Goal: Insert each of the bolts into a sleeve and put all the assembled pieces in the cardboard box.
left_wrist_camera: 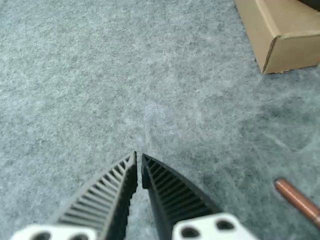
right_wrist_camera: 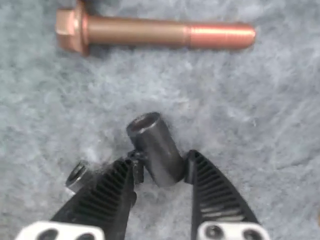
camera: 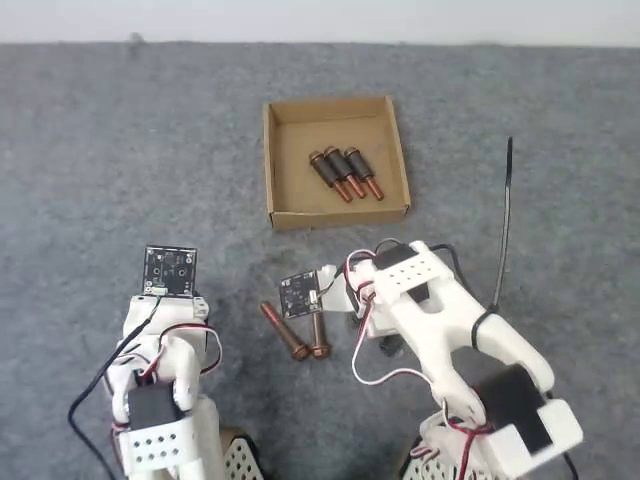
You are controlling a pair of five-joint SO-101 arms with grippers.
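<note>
We found the right gripper (right_wrist_camera: 162, 159) pinching a black sleeve (right_wrist_camera: 156, 147) between its fingers (right_wrist_camera: 112, 187). The sleeve was tilted, with its open mouth pointing away from them. We could not tell whether it rested on the grey carpet (right_wrist_camera: 280, 100) or hung just above it. A second sleeve (right_wrist_camera: 77, 177) lay just beside one finger, partly hidden behind it. From above, we counted two bolts (camera: 283, 330) lying loose on the carpet side by side, heads toward the arms. They lay between the two arms and near the front wall of the cardboard box (camera: 338, 215). One of them (right_wrist_camera: 155, 34) lay flat just beyond the held sleeve. Inside the box, three assembled pieces (camera: 346, 173) lay side by side, touching, toward the right arm's side. The left gripper (left_wrist_camera: 139, 160) hung over bare carpet, its fingers pressed almost together with nothing between them. A corner of the box and the tip of a bolt were well apart from it
</note>
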